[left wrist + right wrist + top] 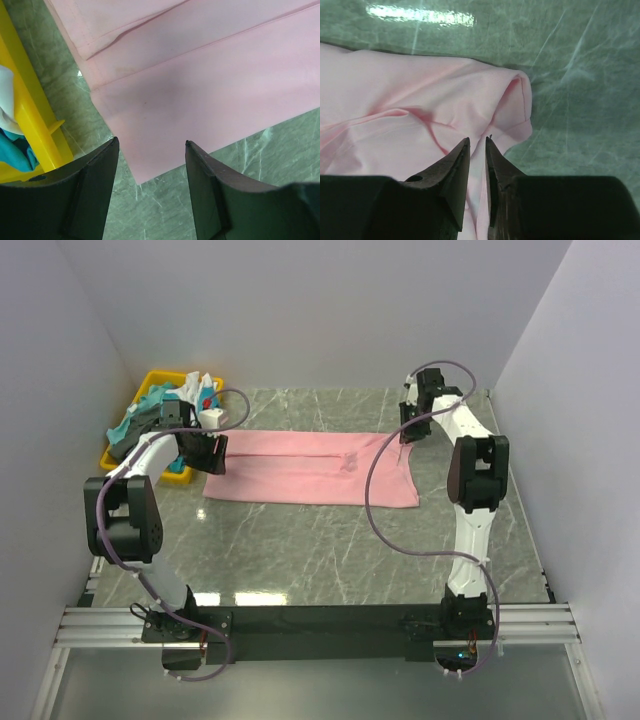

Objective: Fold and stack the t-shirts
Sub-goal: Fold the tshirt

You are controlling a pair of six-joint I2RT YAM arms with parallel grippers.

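t-shirt (pixel 300 470) of plain light pink, folded lengthwise into a long band, stretched from 9 to 3 o'clock across the far half of the green marbled table (pixel 330 550). smooth and flat at the 9 o'clock end, with layered edges and a seam showing in the left wrist view (pixel 210 85). rumpled at the 3 o'clock end, with a rolled corner and soft creases in the right wrist view (pixel 395 110). at 10 o'clock, near the shirt's end, yellow bin (pixel 150 378), heaped with teal shirt (pixel 118 430), white shirt (pixel 195 388) and dark cloth (pixel 143 422) spilling over the rim. small red mark seen against the white one, too small to make out. left gripper (pixel 151 143) spread wide, hovering over the pink corner nearest the bin. right gripper (pixel 477 140) parted only narrowly, tips at the rumpled 3 o'clock end, pink cloth showing through the gap.
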